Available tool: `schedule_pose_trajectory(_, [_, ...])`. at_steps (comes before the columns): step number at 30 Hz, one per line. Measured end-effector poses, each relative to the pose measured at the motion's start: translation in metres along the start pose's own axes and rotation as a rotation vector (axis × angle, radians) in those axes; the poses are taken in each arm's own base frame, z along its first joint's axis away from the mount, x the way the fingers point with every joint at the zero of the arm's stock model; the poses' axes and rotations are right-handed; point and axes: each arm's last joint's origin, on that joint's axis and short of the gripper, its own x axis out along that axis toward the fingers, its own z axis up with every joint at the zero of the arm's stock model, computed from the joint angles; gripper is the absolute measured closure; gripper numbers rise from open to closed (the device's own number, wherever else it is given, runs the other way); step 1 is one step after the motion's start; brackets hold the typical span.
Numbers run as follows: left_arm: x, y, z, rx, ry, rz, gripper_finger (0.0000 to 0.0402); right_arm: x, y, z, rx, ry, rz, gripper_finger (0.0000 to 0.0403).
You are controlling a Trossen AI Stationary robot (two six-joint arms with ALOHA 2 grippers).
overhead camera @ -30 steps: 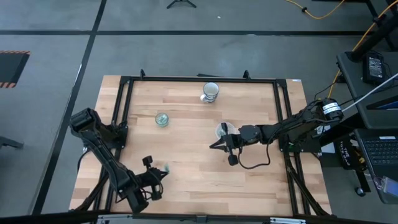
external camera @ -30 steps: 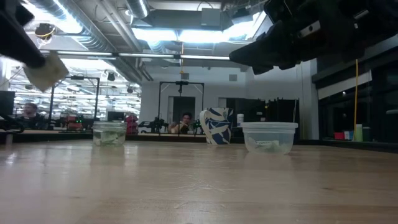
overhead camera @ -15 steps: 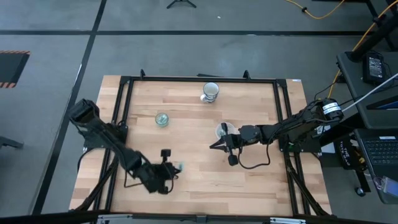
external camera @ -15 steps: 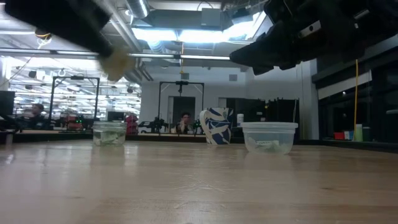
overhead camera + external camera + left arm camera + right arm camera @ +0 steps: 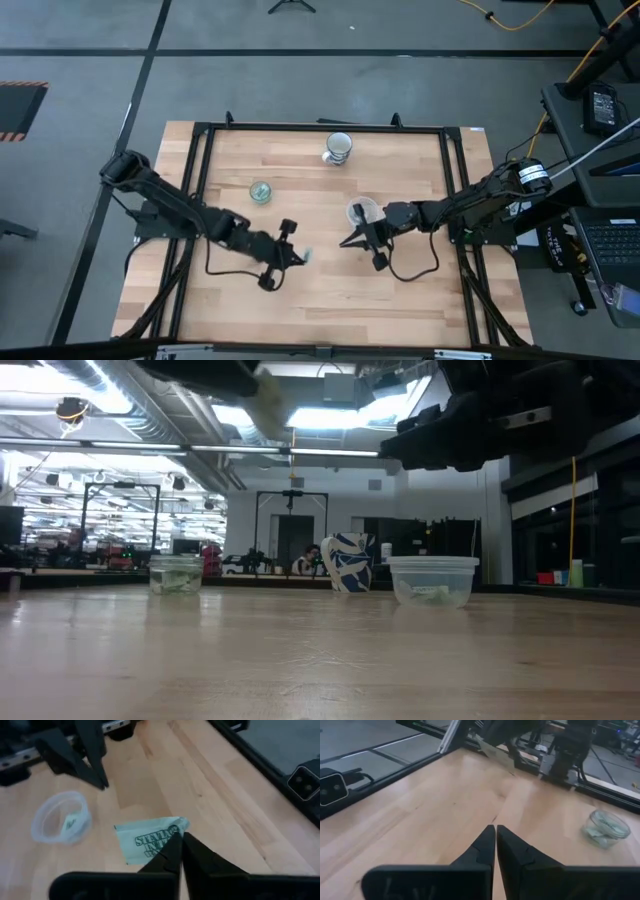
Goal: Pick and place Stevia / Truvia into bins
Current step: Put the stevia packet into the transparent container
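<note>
In the high view, we see our left claw (image 5: 299,257) near the middle of the worktop (image 5: 400,290), pinching a Stevia packet (image 5: 305,255). Our right claw (image 5: 347,239) hangs closed and empty just beside the wider clear cup (image 5: 362,211); the smaller clear cup (image 5: 261,192) sits at 9 o'clock.

In the low view, packets lie in both cups.

In the left wrist view, the fingers (image 5: 172,851) clamp the packet's edge.
</note>
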Motion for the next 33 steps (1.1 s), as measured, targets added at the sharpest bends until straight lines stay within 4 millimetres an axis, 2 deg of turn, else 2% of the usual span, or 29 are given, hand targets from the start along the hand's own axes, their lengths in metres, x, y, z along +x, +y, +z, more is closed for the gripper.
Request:
schedule_pose_trajectory(13, [0.006,0.063,-0.002,0.136,-0.117,-0.178,0.0399,-0.002,-0.014,0.0,0.035,-0.027,-0.061,0.0371])
schedule_pose_trajectory(20, [0.005,0.087,-0.008,0.205,-0.174,-0.286,0.0399,-0.002,-0.014,0.0,0.035,-0.03,-0.061,0.0306])
schedule_pose_trajectory(25, [0.002,0.101,-0.01,0.243,-0.24,-0.345,0.0399,-0.003,-0.016,0.008,0.02,-0.11,-0.082,0.0255])
schedule_pose_trajectory(33, [0.004,0.11,-0.007,0.318,-0.341,-0.374,0.0399,0.001,-0.023,0.026,-0.02,-0.191,-0.112,0.0211])
